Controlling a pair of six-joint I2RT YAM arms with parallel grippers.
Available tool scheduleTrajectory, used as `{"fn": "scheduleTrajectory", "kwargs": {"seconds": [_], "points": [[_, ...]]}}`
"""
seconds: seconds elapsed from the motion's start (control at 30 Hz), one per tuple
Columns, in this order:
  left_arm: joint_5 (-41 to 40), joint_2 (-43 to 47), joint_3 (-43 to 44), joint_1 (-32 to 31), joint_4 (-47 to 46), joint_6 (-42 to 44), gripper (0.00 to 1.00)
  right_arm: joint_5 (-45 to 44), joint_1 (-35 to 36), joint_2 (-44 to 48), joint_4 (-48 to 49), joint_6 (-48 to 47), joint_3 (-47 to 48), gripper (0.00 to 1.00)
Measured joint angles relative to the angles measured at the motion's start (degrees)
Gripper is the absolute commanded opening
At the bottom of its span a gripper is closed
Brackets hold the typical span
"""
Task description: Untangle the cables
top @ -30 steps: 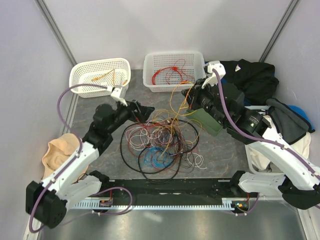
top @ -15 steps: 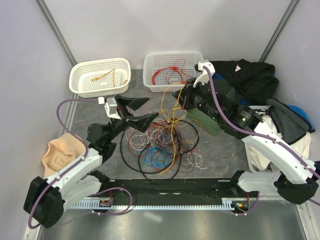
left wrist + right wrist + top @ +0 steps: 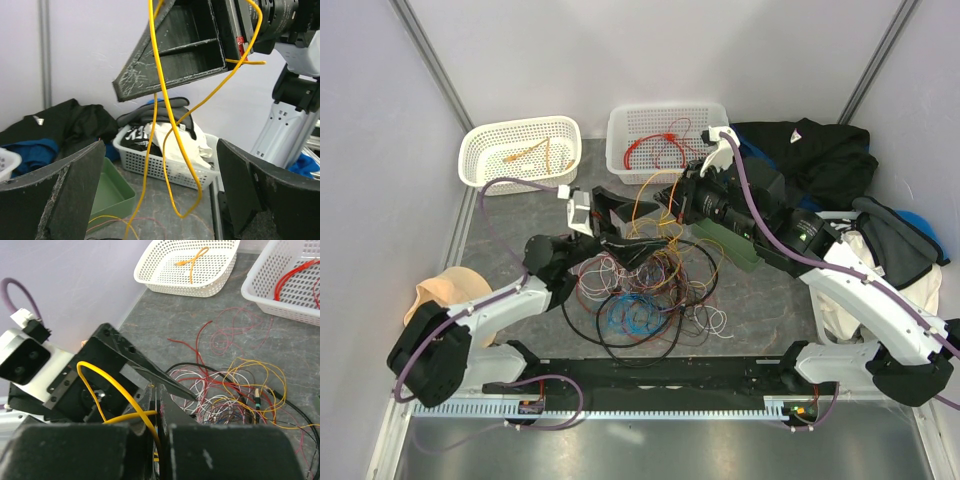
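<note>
A tangle of thin red, white, blue and yellow cables ringed by a thicker black cable lies mid-table; it also shows in the right wrist view. My right gripper is shut on a yellow cable and holds it lifted above the tangle. The yellow cable hangs down in loops from the right gripper. My left gripper is wide open just left of the right one. The hanging yellow strands pass between its fingers, which are not touching them.
A white basket at back left holds an orange cable. A second white basket holds red cable. A green tray lies under the right arm. Black clothes, a laundry basket and beige cloth lie around the edges.
My left gripper has swung right and forward over the tangle and stayed open, now straddling the hanging yellow cable. My right gripper has shifted left, still holding the yellow cable up.
</note>
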State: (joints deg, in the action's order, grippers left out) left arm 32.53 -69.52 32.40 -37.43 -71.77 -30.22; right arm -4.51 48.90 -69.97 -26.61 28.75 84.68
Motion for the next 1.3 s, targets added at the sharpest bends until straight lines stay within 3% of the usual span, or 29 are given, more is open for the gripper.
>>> {"fn": "scheduleTrajectory", "kwargs": {"seconds": [0.1,0.2,0.23,0.3,0.33,0.4,0.47,0.5,0.6,0.63,0.73,1.0,1.3], "points": [[0.92,-2.91,2.36,-1.51,0.0,0.0,0.99,0.92,0.0,0.0,0.0,0.35,0.0,0.0],[1.36,-5.51,4.15,-2.6,0.26,0.02,0.82,1.55,0.0,0.0,0.02,0.57,0.0,0.0],[1.68,-6.23,4.74,-2.78,0.48,0.0,0.65,1.77,0.0,0.0,0.02,0.61,0.0,0.0],[2.34,-7.52,5.92,-2.86,1.57,-0.04,0.42,2.03,0.0,0.0,0.04,0.66,0.0,0.0],[2.54,-7.96,6.4,-2.89,1.92,-0.35,0.22,2.19,0.0,0.0,0.09,0.74,0.0,0.0],[2.84,-8.68,7.43,-2.89,3.23,-0.31,0.02,2.36,0.0,0.0,0.28,0.94,-0.02,0.02],[3.34,-8.76,8.04,-2.89,4.46,-0.11,0.02,2.4,0.0,0.04,0.68,1.01,-0.26,0.32],[3.41,-8.7,8.15,-2.89,4.98,-0.11,0.02,2.43,0.0,0.17,1.05,1.11,-0.52,0.56],[3.19,-7.96,8.39,-2.89,8.87,0.2,0.02,2.58,0.0,1.03,1.55,0.79,-2.12,0.85],[2.82,-7.41,8.72,-2.89,11.15,0.39,0.02,2.58,0.0,1.51,1.68,0.39,-2.89,0.89],[1.07,-4.96,11.87,-2.78,21.68,1.31,0.02,2.16,0.0,3.3,1.66,-0.46,-5.62,0.96],[-6.54,-1.11,28.59,1.29,50.97,2.6,0.02,-2.29,0.07,7.63,-0.92,-2.03,-11.63,0.98],[-14.56,-6.4,44.61,18.49,76.24,-0.44,0.02,-9.05,0.07,14.49,-1.62,-2.95,-13.53,0.98]]}}
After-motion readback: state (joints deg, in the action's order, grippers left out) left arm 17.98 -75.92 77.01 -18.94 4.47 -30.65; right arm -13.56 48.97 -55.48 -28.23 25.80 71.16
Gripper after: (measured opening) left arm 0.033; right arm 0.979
